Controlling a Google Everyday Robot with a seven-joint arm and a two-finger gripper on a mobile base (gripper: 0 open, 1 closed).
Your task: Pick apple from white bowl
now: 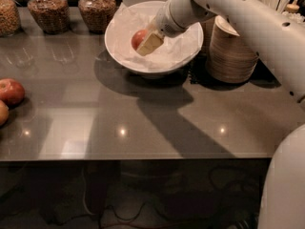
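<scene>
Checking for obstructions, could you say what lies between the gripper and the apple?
Nothing visible: in the camera view the gripper is at the apple in the white bowl.

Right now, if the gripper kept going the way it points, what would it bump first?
The gripper is inside the white bowl, pointing down and left. The apple is already held at its tip, so probably the paper lining first, though depth is unclear.

Glossy white bowl point(158, 69) (paper lining point(183, 46)), matt tool point(149, 45) inside
</scene>
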